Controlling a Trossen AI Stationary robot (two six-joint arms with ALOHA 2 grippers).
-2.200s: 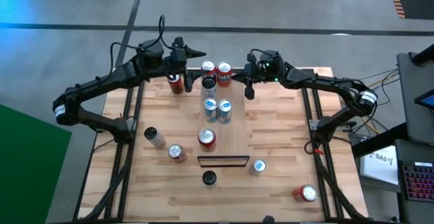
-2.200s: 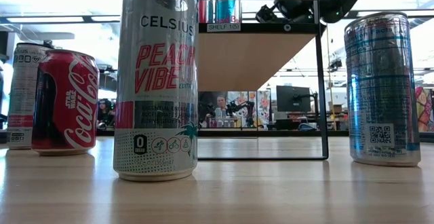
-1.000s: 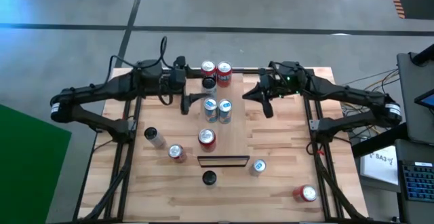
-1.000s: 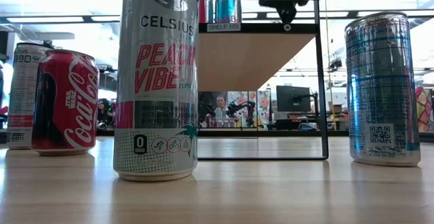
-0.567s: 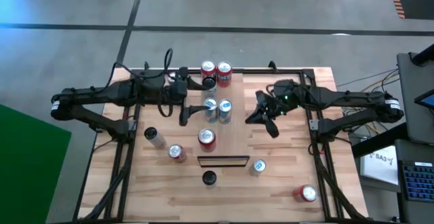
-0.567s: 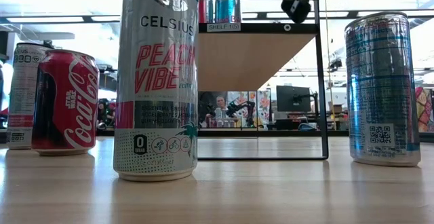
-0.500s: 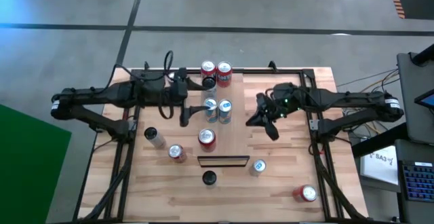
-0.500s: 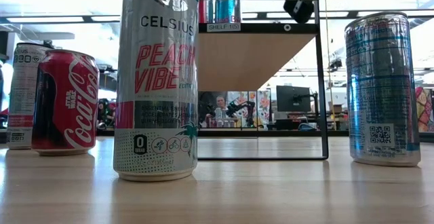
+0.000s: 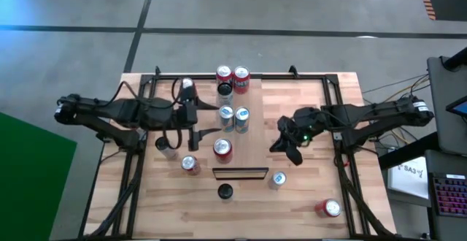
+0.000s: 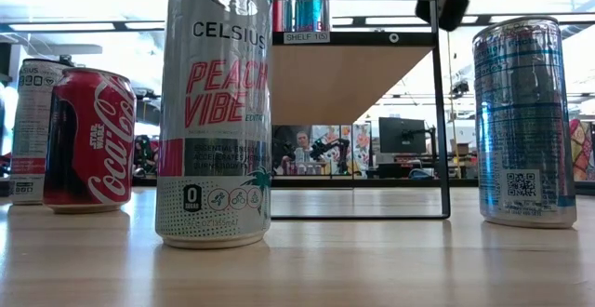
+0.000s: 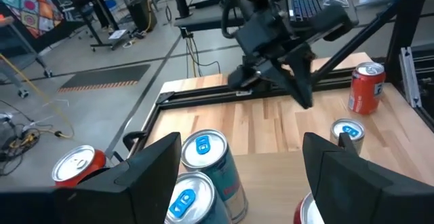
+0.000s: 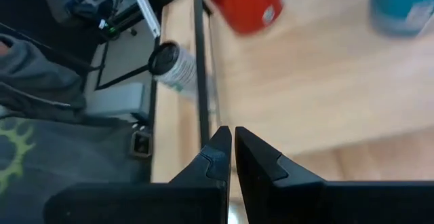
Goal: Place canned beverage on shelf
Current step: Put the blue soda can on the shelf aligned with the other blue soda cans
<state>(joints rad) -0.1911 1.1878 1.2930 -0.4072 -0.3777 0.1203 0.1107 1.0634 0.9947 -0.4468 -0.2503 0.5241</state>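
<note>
The shelf [image 9: 255, 135] is a long light board raised over the table's middle, with its dark-edged end [image 9: 239, 172] toward the near side. Several cans stand on it: red ones [image 9: 232, 74] at the far end, two blue-topped ones [image 9: 233, 115] and a red one [image 9: 222, 148]. My left gripper [image 9: 208, 128] is open and empty at the shelf's left side, level with the blue-topped cans [image 11: 202, 151]. My right gripper [image 9: 289, 147] is shut and empty over the table to the right of the shelf; it also shows in the low view [image 10: 444, 0].
Loose cans stand on the planked table: a dark-topped one [image 9: 162, 145], a red one [image 9: 190, 164], a dark-topped one [image 9: 225, 191], a blue one [image 9: 277, 179] and a red one [image 9: 330, 208]. Black frame rails [image 9: 139, 161] run along both table sides.
Both grippers have moved toward the table's near edge, the left along the shelf's left side and the right along its right side. The left stays open and the right stays shut. No can has moved.
</note>
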